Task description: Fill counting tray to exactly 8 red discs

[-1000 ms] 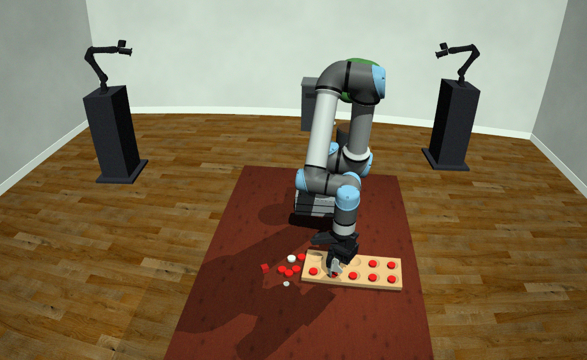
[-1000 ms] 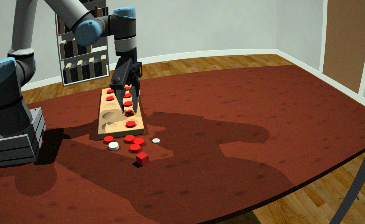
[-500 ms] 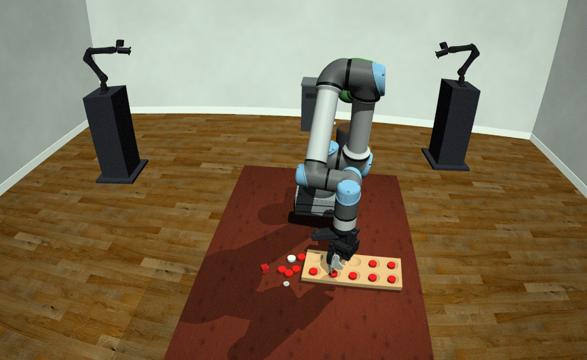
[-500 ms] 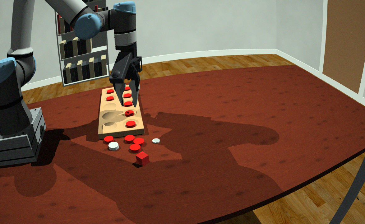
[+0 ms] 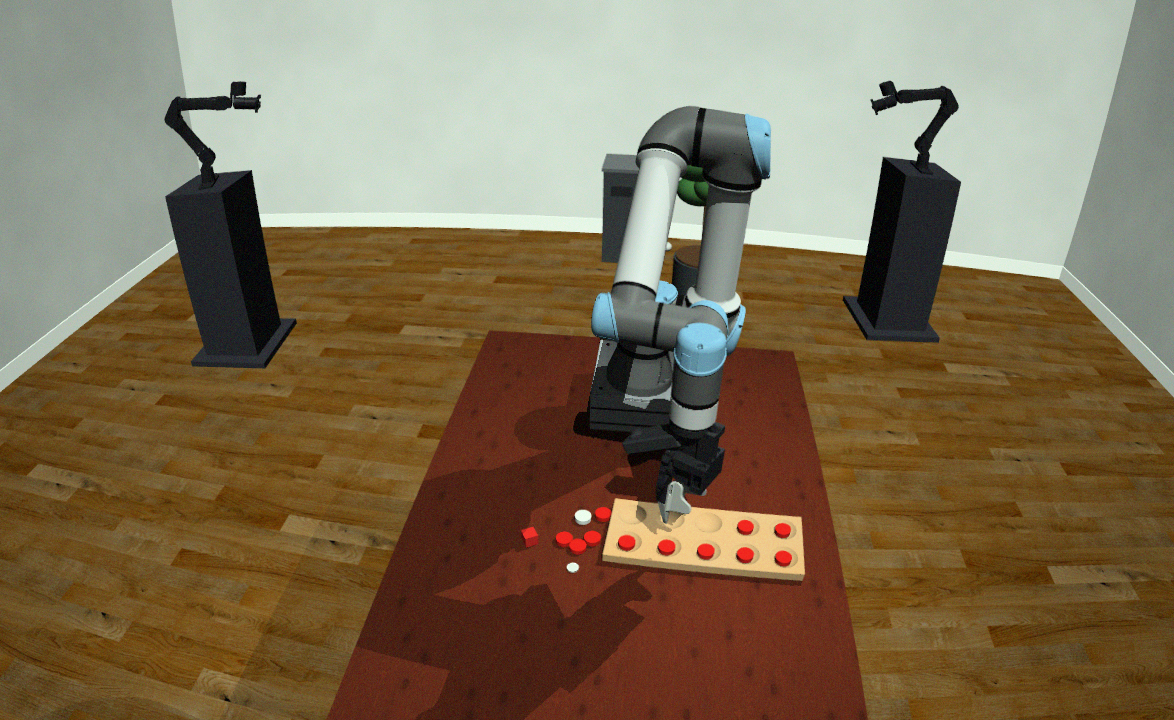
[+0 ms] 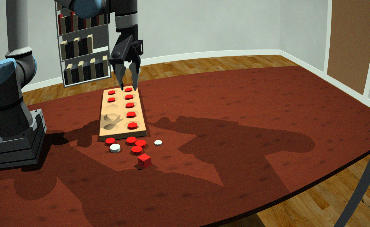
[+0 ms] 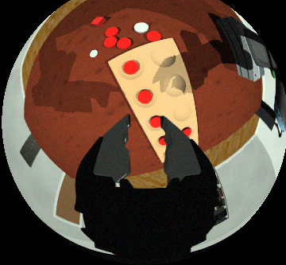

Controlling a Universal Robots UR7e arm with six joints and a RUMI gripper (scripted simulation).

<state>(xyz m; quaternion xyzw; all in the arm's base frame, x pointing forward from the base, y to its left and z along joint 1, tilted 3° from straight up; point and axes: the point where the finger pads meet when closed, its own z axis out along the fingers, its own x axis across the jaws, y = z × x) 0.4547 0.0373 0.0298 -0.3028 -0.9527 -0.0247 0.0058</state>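
Observation:
The wooden counting tray lies flat on the table. All pockets of its row farther from the arm's base hold one red disc each. The nearer row holds a red disc and another red disc at the far-right end in the top view; its other 3 pockets are empty. My gripper is raised above the tray, fingers apart with nothing between them. Several loose red discs lie beside the tray's left end, one close to its corner.
A thick white disc lies near that loose red disc. A smaller white disc lies apart. A red cube sits beyond the loose discs.

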